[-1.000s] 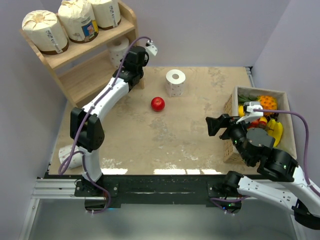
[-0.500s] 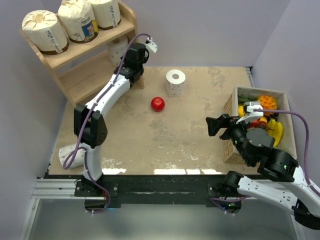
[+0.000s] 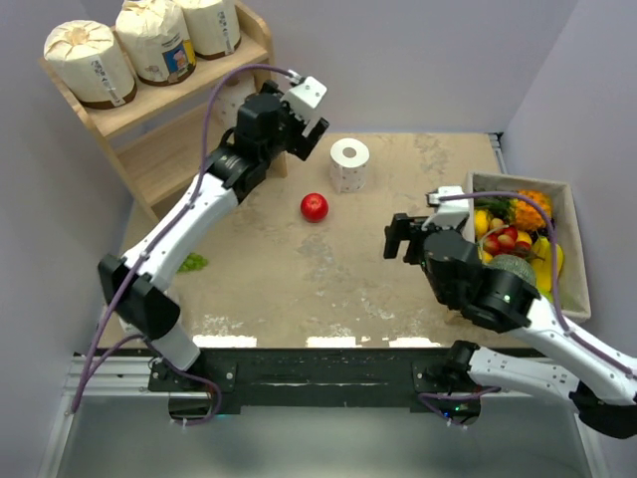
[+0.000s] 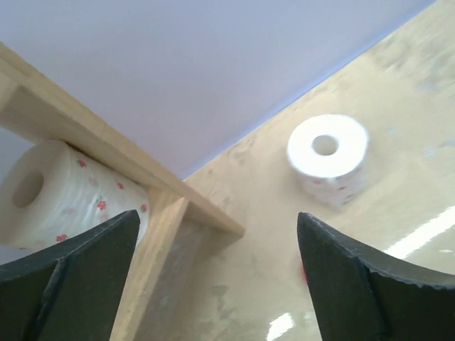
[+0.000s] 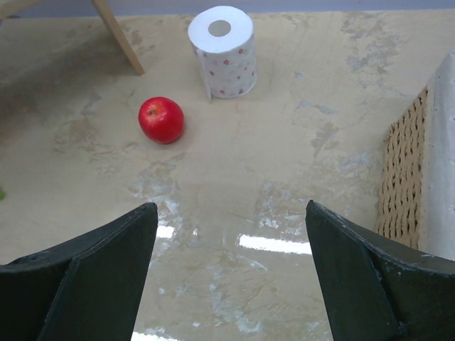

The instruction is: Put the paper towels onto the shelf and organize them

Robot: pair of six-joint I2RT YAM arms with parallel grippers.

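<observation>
The wooden shelf (image 3: 169,154) stands at the far left, with three cream-wrapped paper towels (image 3: 149,40) on its top tier. In the left wrist view a white dotted roll (image 4: 64,195) lies on its side on a lower tier, beside the shelf's upright (image 4: 153,249). Another white roll (image 3: 349,162) (image 4: 327,153) (image 5: 222,50) stands upright on the table. My left gripper (image 3: 294,129) (image 4: 213,284) hangs open and empty just right of the shelf. Over the table's right half, my right gripper (image 3: 398,239) (image 5: 231,277) is open with nothing in it and faces the standing roll.
A red apple (image 3: 315,207) (image 5: 161,119) lies on the table in front of the standing roll. A woven box of fruit (image 3: 557,199) (image 5: 405,177) sits at the right edge. A small green item (image 3: 192,262) lies near the left arm.
My left gripper has opened and drawn back from the shelf, leaving the white roll on the tier. My right arm has swung left, away from the fruit box.
</observation>
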